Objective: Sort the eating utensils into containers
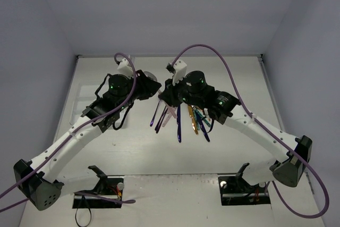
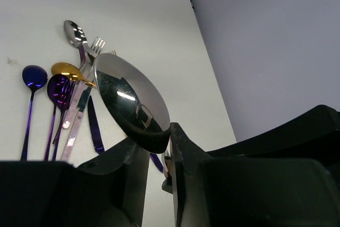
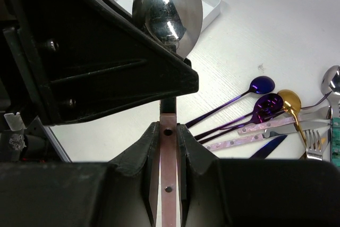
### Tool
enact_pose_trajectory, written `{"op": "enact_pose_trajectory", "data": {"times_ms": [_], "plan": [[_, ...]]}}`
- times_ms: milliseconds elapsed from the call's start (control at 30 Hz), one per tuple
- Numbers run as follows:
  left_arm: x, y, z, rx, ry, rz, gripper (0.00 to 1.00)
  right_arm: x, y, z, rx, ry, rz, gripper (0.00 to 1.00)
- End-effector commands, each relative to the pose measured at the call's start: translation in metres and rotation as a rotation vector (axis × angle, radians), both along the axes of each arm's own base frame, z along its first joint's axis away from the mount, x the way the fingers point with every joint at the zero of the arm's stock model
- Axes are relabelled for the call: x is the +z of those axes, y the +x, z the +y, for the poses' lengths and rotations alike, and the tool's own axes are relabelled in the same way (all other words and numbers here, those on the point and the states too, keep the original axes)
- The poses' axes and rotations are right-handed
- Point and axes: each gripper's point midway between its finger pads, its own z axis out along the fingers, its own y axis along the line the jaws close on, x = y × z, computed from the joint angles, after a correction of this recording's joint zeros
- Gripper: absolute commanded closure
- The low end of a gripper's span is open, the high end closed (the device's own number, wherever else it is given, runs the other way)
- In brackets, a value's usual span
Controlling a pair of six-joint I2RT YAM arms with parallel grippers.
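Item: one spoon (image 3: 169,9), held off the table (image 1: 249,78) between two arms. We record the right pincer (image 3: 167,131) closed onto the flat pink handle, its two fingers pressed against either side of it. The left pincer (image 2: 159,144) is closed on the neck just below the bowl, so both ends appear held at once. The long axis runs straight from the right pincer to the left, bowl end toward the left arm. The bowl is polished silver, mirror-bright and facing the left wrist camera; the handle is pale pink with two small rivets. Destination: the white tray (image 3: 211,3), of which we see a good part, the rest hidden by the left arm, lying on the table beyond the bowl end and past the left pincer. We judge the left arm the nearer carrier. How the compartments run we cannot tell from what we see. Remaining stock: the loose utensils (image 1: 183,120) lie on the table under the right arm, handles roughly side by side, among them a dark blue spoon (image 3: 260,84), a purple spoon (image 3: 268,103), a gold spoon (image 3: 289,99) and a silver fork (image 3: 316,143).
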Motion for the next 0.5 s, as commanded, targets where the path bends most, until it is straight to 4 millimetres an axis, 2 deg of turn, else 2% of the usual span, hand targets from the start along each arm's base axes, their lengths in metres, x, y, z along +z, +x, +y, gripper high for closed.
{"op": "enact_pose_trajectory", "data": {"times_ms": [0, 100, 167, 333, 400, 467], "plan": [[0.023, 0.005, -0.009, -0.016, -0.077, -0.061, 0.9, 0.038, 0.005, 0.005, -0.014, 0.101, -0.085, 1.0], [0.03, 0.007, -0.011, -0.02, -0.098, -0.089, 0.99, 0.041, 0.007, 0.006, -0.017, 0.112, -0.096, 1.0], [0.03, 0.006, -0.01, -0.018, -0.098, -0.091, 1.0, 0.04, 0.008, 0.004, -0.029, 0.11, -0.097, 0.93], [0.022, 0.006, 0.004, 0.047, -0.08, -0.081, 1.0, 0.036, 0.01, 0.001, -0.051, 0.099, -0.098, 0.53], [0.013, 0.006, 0.016, 0.095, -0.05, -0.058, 1.0, 0.033, 0.012, -0.003, -0.067, 0.09, -0.101, 0.45], [0.009, 0.007, 0.026, 0.134, -0.034, -0.05, 1.0, 0.03, 0.012, -0.007, -0.082, 0.081, -0.103, 0.32]]}}
